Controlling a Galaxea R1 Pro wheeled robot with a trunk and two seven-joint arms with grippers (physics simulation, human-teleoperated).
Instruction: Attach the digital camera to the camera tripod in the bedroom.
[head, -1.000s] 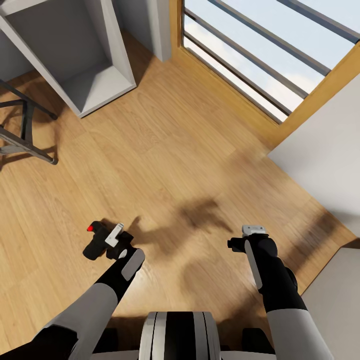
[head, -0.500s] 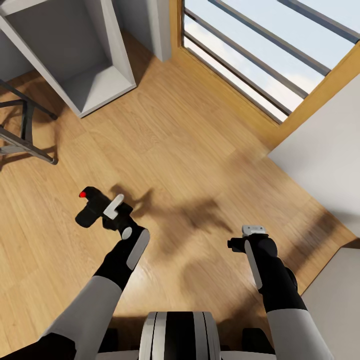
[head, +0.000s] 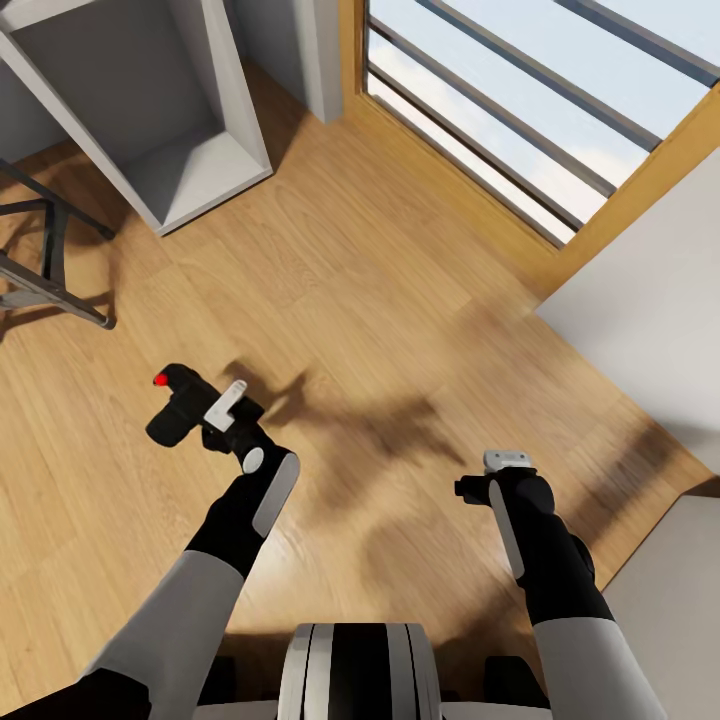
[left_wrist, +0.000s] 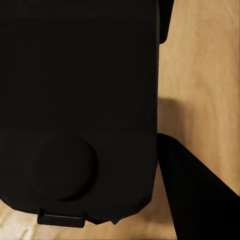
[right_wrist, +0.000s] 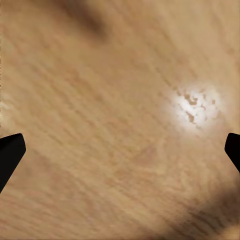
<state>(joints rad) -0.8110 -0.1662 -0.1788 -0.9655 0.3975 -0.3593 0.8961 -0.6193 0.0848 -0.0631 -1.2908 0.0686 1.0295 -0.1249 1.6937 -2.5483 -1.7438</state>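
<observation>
your left gripper (head: 205, 425) is clamped on the camera (head: 178, 408) and holds it above the wood floor (head: 380, 300), the red button (head: 159, 380) on its far end pointing forward and to your left. the camera's long axis runs across the line of your forearm, so the black body juts out past the fingers; in the left wrist view that body (left_wrist: 80, 105) sits hard against the lens, with one dark finger (left_wrist: 192, 200) beside it. the right gripper (head: 490, 475) hangs well apart on the other side, its fingertips (right_wrist: 10, 152) spread wide at the edges of its own view with nothing but floor between them, so it carries nothing. the dark legs with grey rails (head: 50, 270) at your far left may be the tripod, though too little shows to say so. if they are, the mount lies ahead and left of the camera, on the left arm's own side, and the carrying arm is plainly the nearer one. a white open cabinet (head: 170, 130) stands beyond, beside the tall window (head: 520, 110).
</observation>
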